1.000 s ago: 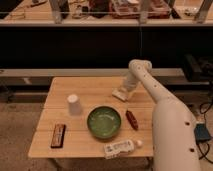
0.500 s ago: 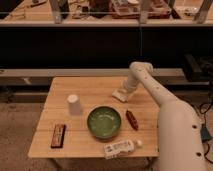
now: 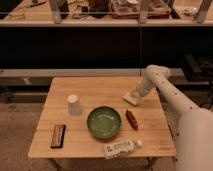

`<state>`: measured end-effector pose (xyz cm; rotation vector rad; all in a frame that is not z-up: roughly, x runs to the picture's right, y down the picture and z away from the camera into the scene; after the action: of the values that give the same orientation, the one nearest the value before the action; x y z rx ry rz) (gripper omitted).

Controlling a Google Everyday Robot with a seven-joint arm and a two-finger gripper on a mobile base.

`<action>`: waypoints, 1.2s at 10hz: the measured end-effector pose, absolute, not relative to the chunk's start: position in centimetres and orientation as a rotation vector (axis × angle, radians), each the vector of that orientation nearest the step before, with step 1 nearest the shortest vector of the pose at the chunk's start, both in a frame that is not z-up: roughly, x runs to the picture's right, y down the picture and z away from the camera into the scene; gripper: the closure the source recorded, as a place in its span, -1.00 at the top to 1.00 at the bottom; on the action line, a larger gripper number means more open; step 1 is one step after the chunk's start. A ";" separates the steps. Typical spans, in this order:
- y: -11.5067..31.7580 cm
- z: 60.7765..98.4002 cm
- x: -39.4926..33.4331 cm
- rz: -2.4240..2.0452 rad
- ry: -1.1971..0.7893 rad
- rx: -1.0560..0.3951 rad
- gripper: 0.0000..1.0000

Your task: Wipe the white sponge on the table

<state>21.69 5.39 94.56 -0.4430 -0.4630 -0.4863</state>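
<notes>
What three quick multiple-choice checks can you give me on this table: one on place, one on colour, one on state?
1. Where is the white sponge on the table?
A. front left corner
B. inside the bowl
C. by the right edge, toward the far side

2. What colour is the bowl?
A. red
B. green
C. blue

3. How is the bottle placed?
A. lying on its side
B. standing upright
C. held in the air

Answers:
1 C: the sponge lies near the right edge, with the gripper down on it.
2 B: the bowl in the middle is plainly green.
3 A: the bottle lies flat along the front edge.
</notes>
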 end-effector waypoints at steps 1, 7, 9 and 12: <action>5.7 94.2 22.5 -0.478 -0.460 -0.440 -1.00; 4.1 94.6 29.4 -0.343 -0.347 -0.410 -1.00; 2.7 95.8 29.7 -0.320 -0.327 -0.406 -1.00; -0.9 98.5 28.7 -0.304 -0.302 -0.394 -1.00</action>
<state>28.72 -0.86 98.51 -0.3944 -0.3018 -0.3041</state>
